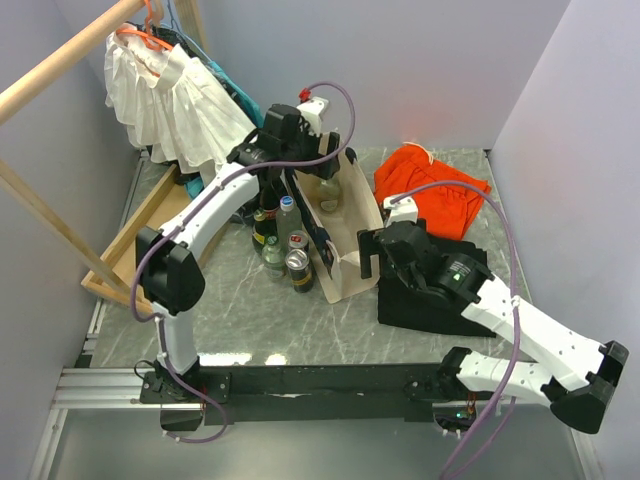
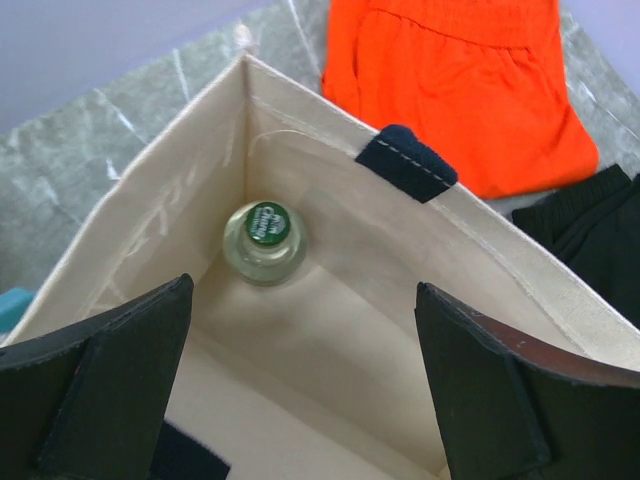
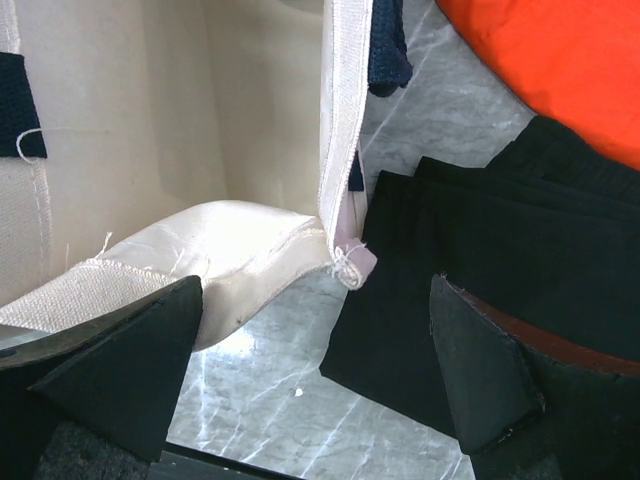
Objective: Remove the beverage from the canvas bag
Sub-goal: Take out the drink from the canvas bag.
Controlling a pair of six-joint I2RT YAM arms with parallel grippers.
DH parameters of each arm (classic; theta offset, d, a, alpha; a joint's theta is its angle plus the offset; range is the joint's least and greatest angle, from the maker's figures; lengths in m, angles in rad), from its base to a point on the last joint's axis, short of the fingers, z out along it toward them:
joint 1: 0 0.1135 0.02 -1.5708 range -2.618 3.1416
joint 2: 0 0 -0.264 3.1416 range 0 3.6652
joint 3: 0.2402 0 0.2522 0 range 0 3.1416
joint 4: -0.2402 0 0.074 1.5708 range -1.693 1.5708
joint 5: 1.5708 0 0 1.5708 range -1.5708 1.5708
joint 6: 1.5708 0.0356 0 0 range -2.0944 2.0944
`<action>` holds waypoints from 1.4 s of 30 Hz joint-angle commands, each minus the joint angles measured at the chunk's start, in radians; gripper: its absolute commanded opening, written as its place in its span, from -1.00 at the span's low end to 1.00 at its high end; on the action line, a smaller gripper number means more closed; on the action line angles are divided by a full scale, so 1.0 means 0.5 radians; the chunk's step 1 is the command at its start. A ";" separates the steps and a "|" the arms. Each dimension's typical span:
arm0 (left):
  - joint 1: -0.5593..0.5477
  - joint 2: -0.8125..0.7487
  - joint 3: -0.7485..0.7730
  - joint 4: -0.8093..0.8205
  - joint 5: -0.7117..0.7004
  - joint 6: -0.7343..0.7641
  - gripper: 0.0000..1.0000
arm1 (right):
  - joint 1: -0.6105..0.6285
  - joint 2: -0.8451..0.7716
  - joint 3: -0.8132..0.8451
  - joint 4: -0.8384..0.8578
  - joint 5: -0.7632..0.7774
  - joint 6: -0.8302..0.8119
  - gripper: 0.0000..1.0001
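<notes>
The beige canvas bag (image 1: 350, 240) stands open in the middle of the table, with black strap handles (image 2: 405, 160). Inside it stands one clear glass bottle with a green cap (image 2: 265, 235), also visible from above (image 1: 328, 195) near the bag's far end. My left gripper (image 2: 305, 370) hovers over the bag's mouth, open and empty, with the bottle ahead of its fingers. My right gripper (image 3: 315, 370) is open and empty, by the bag's near right corner (image 3: 345, 255), touching nothing.
Several bottles and two cans (image 1: 298, 268) stand left of the bag. An orange cloth (image 1: 430, 185) lies to the right of it and a folded black cloth (image 1: 430, 300) lies under the right arm. A wooden rack (image 1: 120, 250) with a white garment (image 1: 170, 100) is at the far left.
</notes>
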 commanded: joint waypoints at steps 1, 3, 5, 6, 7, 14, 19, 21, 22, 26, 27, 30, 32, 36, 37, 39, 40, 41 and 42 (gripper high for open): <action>-0.009 0.049 0.192 -0.049 0.144 0.042 0.92 | 0.014 0.017 0.020 0.027 0.014 -0.042 1.00; -0.009 0.092 0.232 -0.095 0.129 0.045 0.91 | 0.014 0.029 0.024 0.028 0.018 -0.042 1.00; -0.006 0.104 0.229 -0.092 0.132 0.051 0.92 | 0.017 0.039 0.027 0.027 0.018 -0.042 1.00; -0.006 0.110 0.220 -0.092 0.125 0.051 0.92 | 0.014 0.042 0.030 0.024 0.018 -0.042 1.00; -0.006 0.113 0.226 -0.092 0.125 0.048 0.92 | 0.014 0.048 0.030 0.027 0.018 -0.045 1.00; -0.003 0.175 0.238 -0.107 0.107 0.054 0.92 | 0.014 0.066 0.051 0.031 0.014 -0.048 1.00; -0.003 0.224 0.260 -0.141 0.064 0.063 0.92 | 0.014 0.079 0.060 0.034 0.005 -0.045 1.00; -0.003 0.236 0.254 -0.138 0.073 0.060 0.92 | 0.017 0.085 0.060 0.034 0.002 -0.048 1.00; -0.003 0.242 0.251 -0.138 0.076 0.057 0.91 | 0.014 0.088 0.063 0.034 0.005 -0.048 1.00; -0.003 0.261 0.251 -0.126 0.055 0.054 0.88 | 0.014 0.082 0.073 0.031 0.027 -0.045 1.00; -0.003 0.255 0.239 -0.116 0.040 0.051 0.88 | 0.014 0.076 0.088 0.024 0.039 -0.039 1.00; 0.000 0.236 0.174 -0.049 0.009 0.066 0.89 | 0.014 0.063 0.094 0.021 0.036 -0.048 1.00; 0.003 0.260 0.192 -0.058 0.009 0.066 0.88 | 0.014 0.060 0.094 0.027 0.030 -0.054 1.00; 0.006 0.304 0.211 -0.074 0.024 0.051 0.86 | 0.011 0.045 0.106 0.027 0.039 -0.045 1.00; 0.006 0.307 0.208 -0.064 0.021 0.045 0.86 | 0.014 0.033 0.106 0.040 0.030 -0.051 1.00; 0.006 0.316 0.202 -0.055 0.024 0.039 0.86 | 0.014 -0.004 0.097 0.052 0.005 -0.063 1.00; 0.006 0.316 0.202 -0.046 0.030 0.036 0.87 | 0.017 -0.023 0.097 0.070 -0.010 -0.066 1.00; 0.006 0.325 0.205 -0.043 0.030 0.036 0.86 | 0.014 -0.050 0.091 0.077 -0.007 -0.066 1.00; 0.006 0.331 0.211 -0.043 0.030 0.033 0.87 | 0.017 -0.072 0.082 0.089 -0.007 -0.060 1.00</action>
